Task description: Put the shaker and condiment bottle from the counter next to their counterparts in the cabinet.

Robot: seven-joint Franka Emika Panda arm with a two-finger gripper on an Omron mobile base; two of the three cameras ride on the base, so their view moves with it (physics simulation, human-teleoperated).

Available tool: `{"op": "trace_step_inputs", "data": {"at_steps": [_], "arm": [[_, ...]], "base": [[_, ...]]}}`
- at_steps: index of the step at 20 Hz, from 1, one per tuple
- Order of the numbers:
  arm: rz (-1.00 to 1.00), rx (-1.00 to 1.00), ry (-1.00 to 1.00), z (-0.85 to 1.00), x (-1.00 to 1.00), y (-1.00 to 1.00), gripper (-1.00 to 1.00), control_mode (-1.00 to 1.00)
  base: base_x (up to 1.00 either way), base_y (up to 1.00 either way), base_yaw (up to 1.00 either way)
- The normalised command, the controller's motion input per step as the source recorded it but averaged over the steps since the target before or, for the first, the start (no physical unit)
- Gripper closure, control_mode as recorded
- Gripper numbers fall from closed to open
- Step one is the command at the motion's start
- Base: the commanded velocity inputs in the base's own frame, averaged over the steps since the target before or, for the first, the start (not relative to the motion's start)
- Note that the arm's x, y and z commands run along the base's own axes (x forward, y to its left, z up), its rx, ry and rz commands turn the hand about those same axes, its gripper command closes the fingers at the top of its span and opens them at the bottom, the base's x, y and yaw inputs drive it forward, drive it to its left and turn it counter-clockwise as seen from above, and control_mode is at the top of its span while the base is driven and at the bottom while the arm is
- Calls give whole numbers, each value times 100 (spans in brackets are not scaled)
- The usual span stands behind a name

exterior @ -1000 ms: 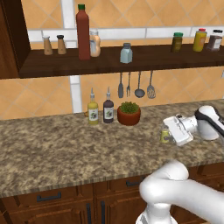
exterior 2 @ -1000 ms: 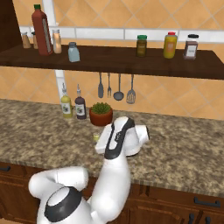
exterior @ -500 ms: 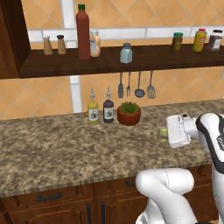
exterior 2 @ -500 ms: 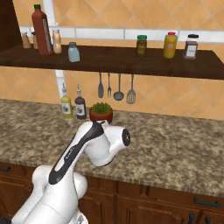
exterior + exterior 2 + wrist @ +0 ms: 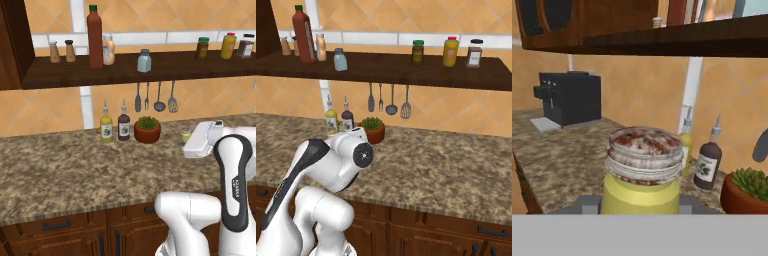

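Note:
The tiny yellow-green shaker point(image 5: 642, 172) with its pale grey cap sits between my two finger tips in the hand view. My gripper point(image 5: 189, 142) is shut on the shaker point(image 5: 186, 135), just above the counter to the right of the potted plant. The tall red condiment bottle point(image 5: 95, 36) with a green cap stands on the dark wooden cabinet shelf point(image 5: 120, 75), right beside the squat peach-and-white bottle point(image 5: 108, 50). The pale blue-grey shaker point(image 5: 144, 61) stands further right on that shelf, up and left of my gripper.
On the granite counter point(image 5: 60, 170) a yellow nozzle bottle point(image 5: 106, 129), a dark nozzle bottle point(image 5: 123, 127) and a potted plant point(image 5: 147, 130) stand left of the gripper. Utensils point(image 5: 155, 97) hang under the shelf. Two brown shakers point(image 5: 61, 51) and several jars point(image 5: 227, 46) occupy the shelf ends. A coffee machine point(image 5: 567, 97) stands far left.
The arm has folded, its elbow swinging in front of the cameras. The hand has closed on the shaker and risen a little off the counter with it.

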Motion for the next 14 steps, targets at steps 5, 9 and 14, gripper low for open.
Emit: {"op": "trace_step_inputs", "data": {"at_steps": [5, 9, 14], "arm": [[-18, -7, 1, 86, -4, 0, 100, -100], [-17, -8, 0, 77, 0, 0, 100, -100], [-15, -9, 0, 69, 0, 0, 100, -100]], "base": [[0, 0, 0], [0, 0, 0], [0, 0, 0]]}}
